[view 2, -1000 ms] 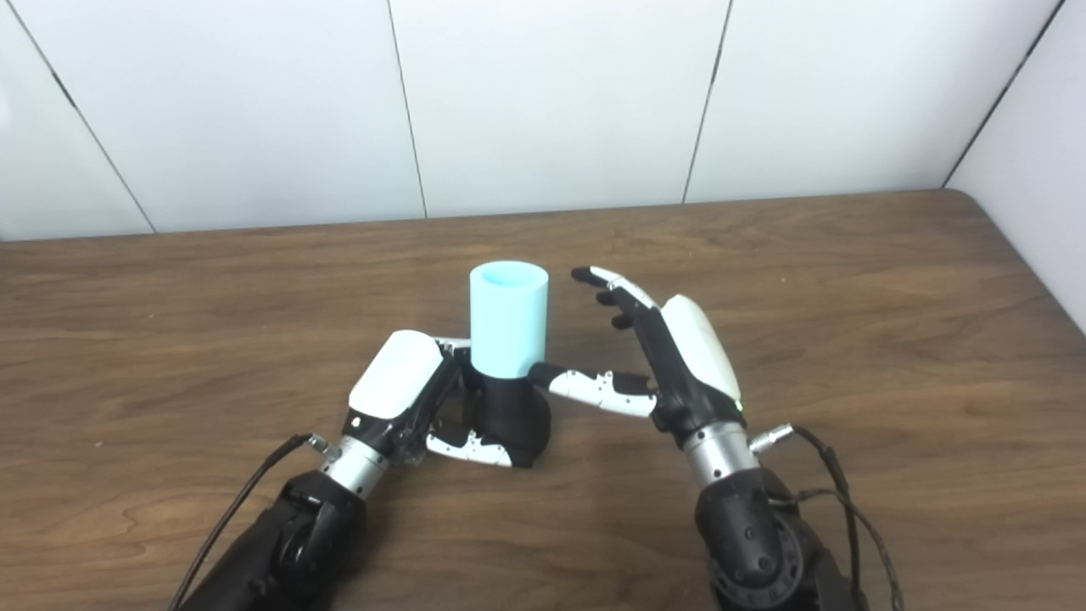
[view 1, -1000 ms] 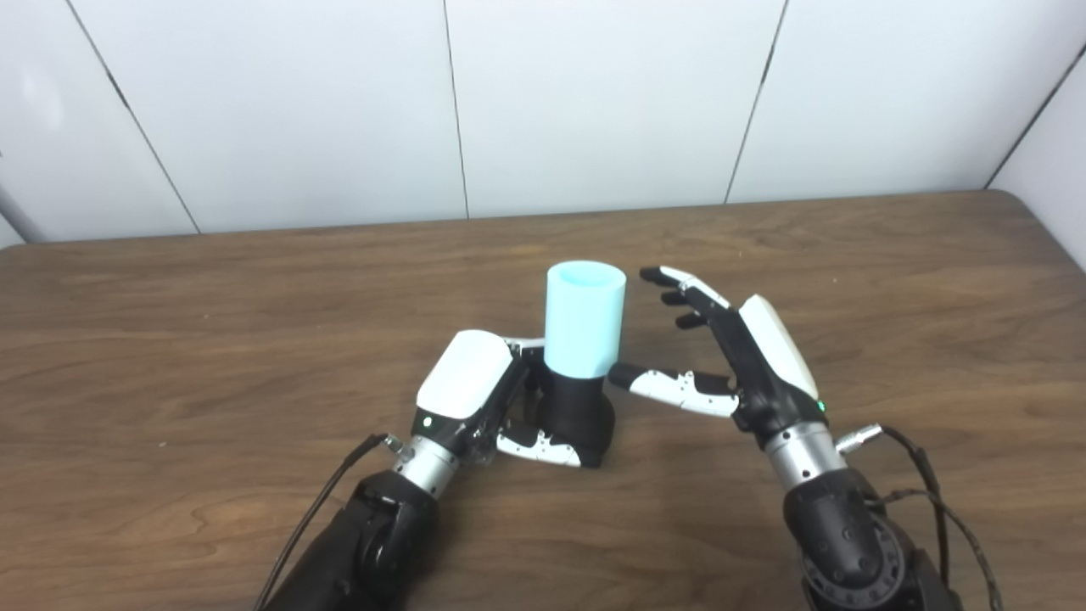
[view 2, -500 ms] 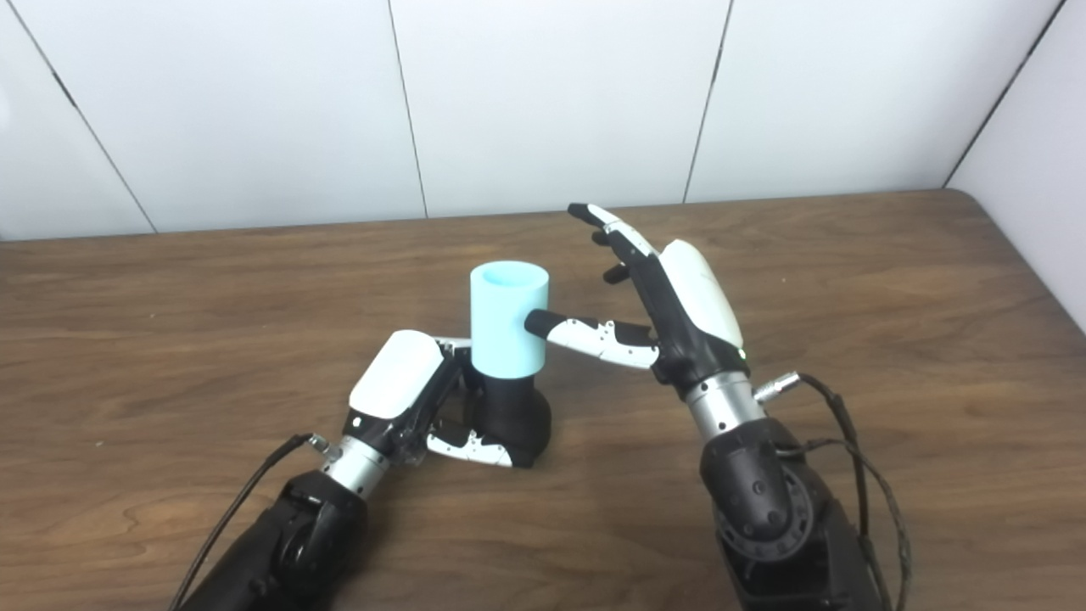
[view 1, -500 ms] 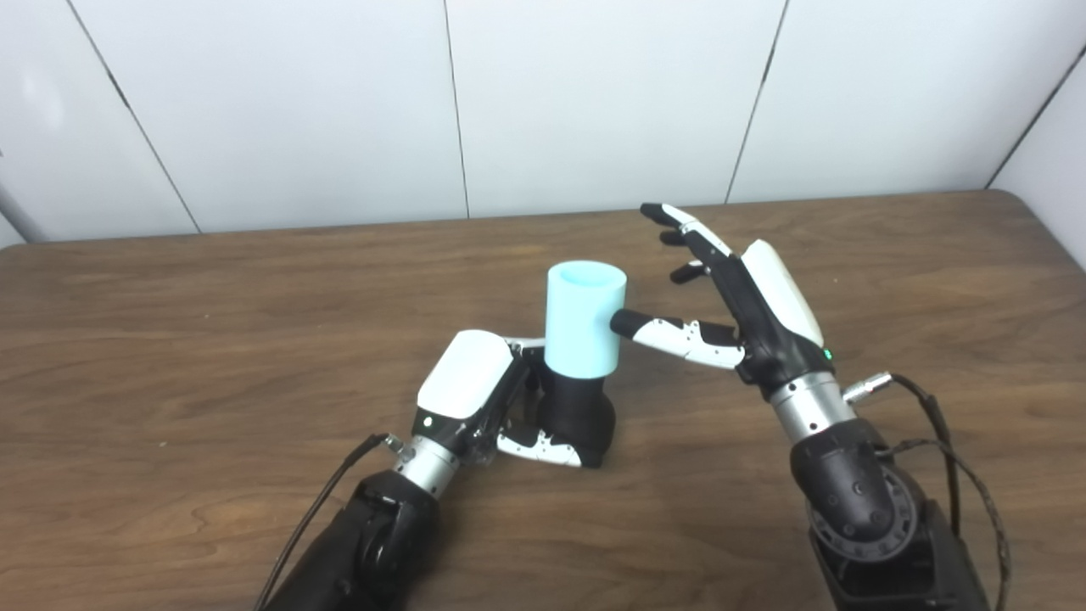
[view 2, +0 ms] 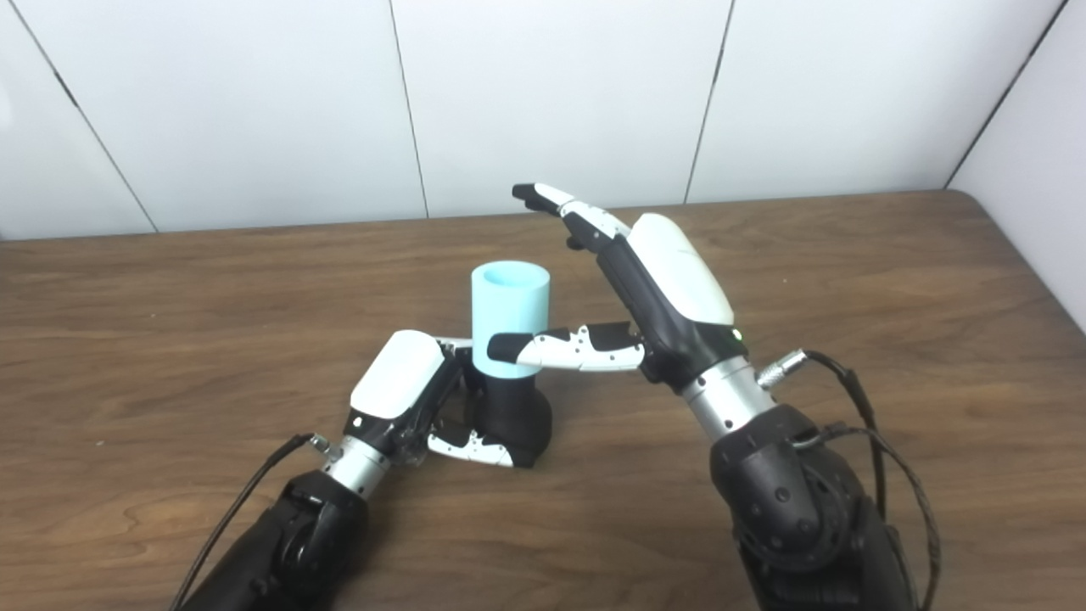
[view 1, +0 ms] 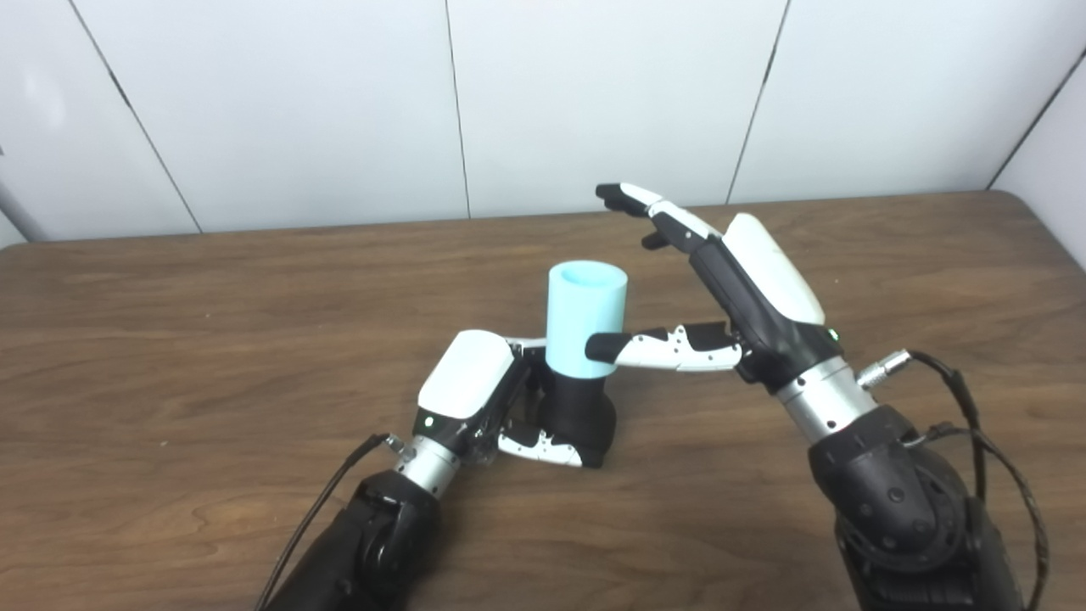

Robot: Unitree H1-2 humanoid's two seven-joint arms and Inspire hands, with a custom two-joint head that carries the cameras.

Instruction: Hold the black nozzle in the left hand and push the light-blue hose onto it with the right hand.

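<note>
Left hand (view 1: pixel 475 392) clamped on the nozzle (view 1: pixel 577 416) standing on the worktop (view 1: pixel 170 339), hose (view 1: pixel 585 318) seated atop; right hand (view 1: pixel 747 288), fingers spread, could tip it by pushing off-centre.

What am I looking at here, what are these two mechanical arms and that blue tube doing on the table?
These are two pictures from cameras side by side on a humanoid robot's head, looking down at a wooden table. Both arms enter from the bottom edge.

The left hand is closed around a black nozzle standing on the table. A light-blue hose, really a short upright tube, sits on top of the nozzle.

The right hand is open: its thumb lies across the front of the tube while its fingers stretch out above and behind it. It holds nothing yet.
</note>
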